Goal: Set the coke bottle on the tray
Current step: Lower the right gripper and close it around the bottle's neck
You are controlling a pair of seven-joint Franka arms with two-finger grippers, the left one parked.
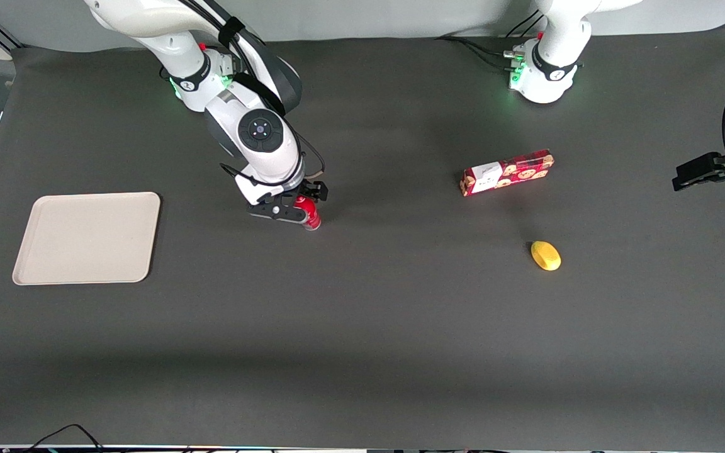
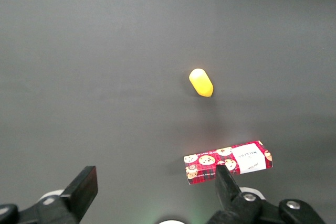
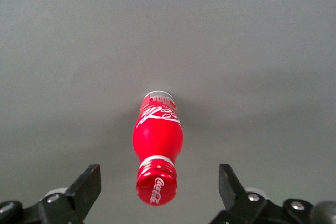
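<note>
Your end effector [image 1: 296, 211] hangs right over the bottle [image 1: 308, 214], fingers [image 3: 86, 187] spread wide, one on each side, touching nothing. The bottle stands upright on the tabletop [image 1: 362, 327], well apart from the tray [image 1: 87, 238] toward the working arm's end.

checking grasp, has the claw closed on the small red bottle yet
No, the claw stands open, its fingers apart from the upright small red bottle between them.

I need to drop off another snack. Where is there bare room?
The beige rectangular tray is bare. Dark tabletop between small red coke bottle, straddled by the open gripper, and red cookie box is free. Tighter between box and yellow lemon-shaped object.
</note>
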